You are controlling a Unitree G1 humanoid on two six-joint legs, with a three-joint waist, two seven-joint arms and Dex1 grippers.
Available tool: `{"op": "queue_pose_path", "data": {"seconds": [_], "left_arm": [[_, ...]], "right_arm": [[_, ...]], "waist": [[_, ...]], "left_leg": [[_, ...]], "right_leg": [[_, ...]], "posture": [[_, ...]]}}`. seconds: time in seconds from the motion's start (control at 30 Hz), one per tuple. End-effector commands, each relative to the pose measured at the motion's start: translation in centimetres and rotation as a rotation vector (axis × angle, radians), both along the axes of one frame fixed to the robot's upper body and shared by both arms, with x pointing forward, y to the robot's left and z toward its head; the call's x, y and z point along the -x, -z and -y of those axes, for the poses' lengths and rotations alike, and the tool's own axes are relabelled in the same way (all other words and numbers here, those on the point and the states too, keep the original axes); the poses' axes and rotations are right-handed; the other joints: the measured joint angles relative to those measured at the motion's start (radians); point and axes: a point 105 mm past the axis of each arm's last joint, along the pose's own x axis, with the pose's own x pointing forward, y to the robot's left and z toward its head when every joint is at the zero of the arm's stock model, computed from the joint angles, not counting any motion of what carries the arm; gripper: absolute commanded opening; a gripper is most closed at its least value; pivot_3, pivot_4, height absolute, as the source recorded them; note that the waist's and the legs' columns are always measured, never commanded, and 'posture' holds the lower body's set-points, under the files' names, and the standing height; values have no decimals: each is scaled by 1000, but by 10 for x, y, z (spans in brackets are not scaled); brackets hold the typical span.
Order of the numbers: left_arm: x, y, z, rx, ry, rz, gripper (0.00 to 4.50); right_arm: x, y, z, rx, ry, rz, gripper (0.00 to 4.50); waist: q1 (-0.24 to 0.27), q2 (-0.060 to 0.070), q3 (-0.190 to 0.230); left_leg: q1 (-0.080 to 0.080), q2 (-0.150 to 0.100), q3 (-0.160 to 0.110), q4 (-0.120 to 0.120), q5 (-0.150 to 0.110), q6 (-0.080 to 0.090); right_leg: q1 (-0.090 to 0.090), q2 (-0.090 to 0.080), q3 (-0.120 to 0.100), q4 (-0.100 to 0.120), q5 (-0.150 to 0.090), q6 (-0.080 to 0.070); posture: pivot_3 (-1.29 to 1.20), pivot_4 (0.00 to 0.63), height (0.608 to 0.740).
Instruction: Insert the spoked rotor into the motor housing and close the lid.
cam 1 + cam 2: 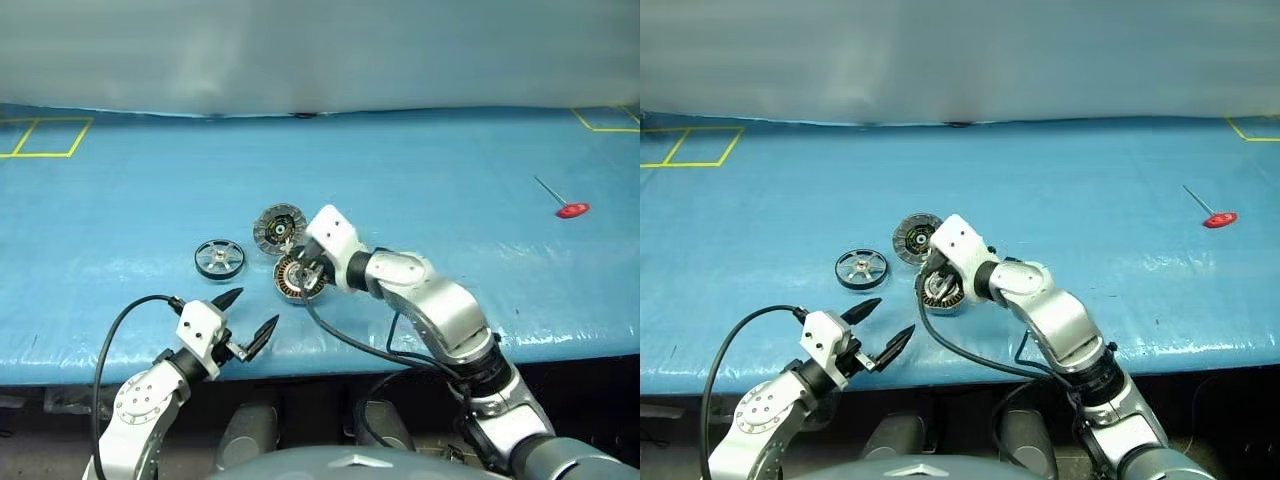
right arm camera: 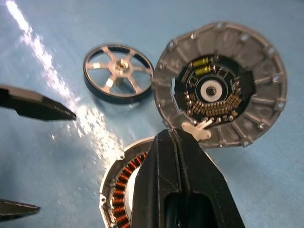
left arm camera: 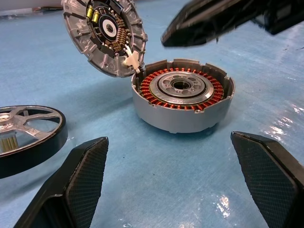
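The motor housing (image 3: pixel 183 99) sits open on the blue table, its copper coils ringing a silver hub. Its lid (image 3: pixel 104 35) stands tilted up behind it, dark inner face showing, joined at a small white tab (image 2: pixel 197 129). The spoked rotor (image 1: pixel 219 258) lies flat to the left of both. My right gripper (image 1: pixel 305 267) hangs shut just over the housing, its tips beside the white tab and holding nothing I can see. My left gripper (image 1: pixel 253 310) is open near the table's front edge, pointing at the housing, with nothing between its fingers (image 3: pixel 80 180).
A red-handled tool (image 1: pixel 572 209) lies far to the right. Yellow tape marks (image 1: pixel 40 135) sit at the far left, and more at the far right corner. A black cable (image 1: pixel 350 345) hangs from the right wrist over the table's front edge (image 1: pixel 300 365).
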Motion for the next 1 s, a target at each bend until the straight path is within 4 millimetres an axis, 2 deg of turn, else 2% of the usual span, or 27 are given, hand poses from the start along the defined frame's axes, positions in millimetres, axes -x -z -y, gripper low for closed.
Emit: {"op": "queue_pose_path", "data": {"seconds": [0.03, 0.17, 0.37, 0.53, 0.67, 0.77, 1.0], "left_arm": [[-1, -10, -2, 15, -12, 46, 4500], [-3, -17, -11, 30, -51, 70, 4500], [-1, -48, -38, 15, -73, 129, 4500], [-2, -74, -62, -76, -33, 81, 4500], [-17, -86, -78, -130, 14, 2, 4500], [-36, -91, -86, -123, 52, -81, 4500], [-79, -94, -97, -141, 110, -277, 4500]], "right_arm": [[6, -13, 8, -97, 2, 9, 32], [10, 0, 13, -110, 21, -30, 32], [15, 13, 9, -105, 30, -62, 32], [18, 18, 0, -80, 0, -58, 32], [21, 21, -7, -61, -31, -48, 32], [24, 23, -14, -61, -52, -45, 32], [32, 25, -27, -70, -89, -42, 32]], "waist": [[-1, 0, 0], [-2, 0, 0], [-3, 0, 0], [-2, 1, 1], [-1, 0, 1], [-2, 0, 1], [-11, -1, 1]], "left_leg": [[0, 0, 0, 0, 0, 0], [0, 0, 0, 0, 0, 0], [0, 2, 0, 0, 0, 0], [1, 1, -1, 0, 0, 0], [1, 0, -1, 1, 0, 0], [2, 0, -1, 2, 0, 0], [3, 0, -1, 1, 1, -1]], "right_leg": [[0, 0, 0, 0, 0, -1], [0, -1, 0, 0, -1, -2], [-1, -1, 0, 1, -1, -3], [-2, 0, 0, 1, -3, -4], [-2, 1, -1, 0, -2, -4], [-1, 2, -1, 1, -2, -3], [-1, 3, 0, 1, 0, 1]], "posture": [[0, 150, 740], [0, 150, 740], [0, 150, 740], [0, 150, 740], [0, 150, 740], [0, 150, 740], [0, 150, 740]]}}
